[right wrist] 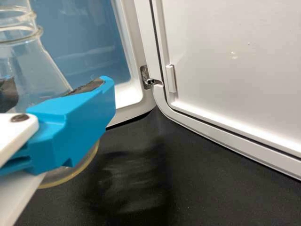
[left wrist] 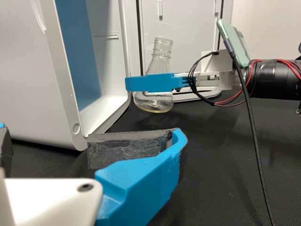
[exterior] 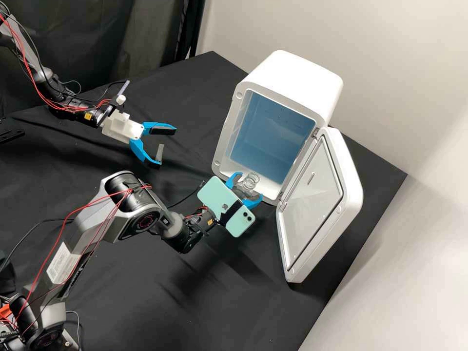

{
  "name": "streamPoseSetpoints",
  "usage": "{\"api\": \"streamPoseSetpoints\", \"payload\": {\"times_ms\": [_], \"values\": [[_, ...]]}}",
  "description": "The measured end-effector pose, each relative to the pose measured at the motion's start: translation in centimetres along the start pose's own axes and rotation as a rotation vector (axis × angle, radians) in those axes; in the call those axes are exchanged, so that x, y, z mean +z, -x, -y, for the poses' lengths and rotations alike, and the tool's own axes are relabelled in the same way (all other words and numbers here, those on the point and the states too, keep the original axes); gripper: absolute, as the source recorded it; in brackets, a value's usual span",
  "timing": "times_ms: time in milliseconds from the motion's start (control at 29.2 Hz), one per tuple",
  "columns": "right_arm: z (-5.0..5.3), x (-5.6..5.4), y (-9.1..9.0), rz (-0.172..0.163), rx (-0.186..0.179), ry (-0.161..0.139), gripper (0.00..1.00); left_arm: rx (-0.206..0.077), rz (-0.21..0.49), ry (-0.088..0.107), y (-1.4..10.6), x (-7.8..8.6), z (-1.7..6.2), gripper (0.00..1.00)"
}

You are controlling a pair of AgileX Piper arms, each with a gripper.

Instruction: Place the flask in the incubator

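Black bench (exterior: 161, 302), right gripper (exterior: 243, 189) clamped on flask (exterior: 249, 181) at incubator (exterior: 292, 78) mouth, left gripper (exterior: 164, 146) spread wide

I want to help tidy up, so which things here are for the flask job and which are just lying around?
For the job: flask, held by the right gripper; white incubator, standing open.

Just there: left gripper, open, holding nothing; green phone mounted behind the right gripper; black bench cloth.

Black-draped bench (exterior: 161, 292) against pale wall (exterior: 399, 58), dark curtain (exterior: 97, 39) behind.
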Motion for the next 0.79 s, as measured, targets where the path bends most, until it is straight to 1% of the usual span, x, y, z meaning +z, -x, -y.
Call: {"api": "streamPoseSetpoints", "payload": {"times_ms": [69, 103, 206, 274, 515, 652, 789], "values": [[0.0, -0.2, -0.2, -0.001, -0.003, 0.002, 0.0, 0.0, 0.0, 0.0, 0.0, 0.0, 0.0, 1.0], [0.0, -0.3, -0.3, 0.004, -0.007, 0.003, 0.0, 0.0, 0.0, 0.0, 0.0, 0.0, 0.0, 1.0], [-0.1, -0.9, -1.0, -0.006, -0.009, 0.01, 0.0, 0.0, 0.0, 0.0, 0.0, 0.0, 0.0, 1.0], [-0.1, -1.3, -1.3, -0.02, -0.007, 0.013, 0.0, 0.0, 0.0, 0.0, 0.0, 0.0, 0.0, 1.0], [0.0, -1.7, -1.8, -0.02, -0.013, 0.015, 0.0, -0.002, 0.004, -0.004, 0.0, 0.0, 0.01, 1.0], [0.3, -1.7, -2.8, -0.014, -0.019, 0.016, 0.0, -0.002, 0.004, -0.004, 0.0, 0.0, 0.01, 1.0], [0.5, -1.0, -3.7, 0.022, -0.028, 0.01, 0.0, -0.002, 0.004, -0.004, 0.0, 0.0, 0.01, 1.0]]}}
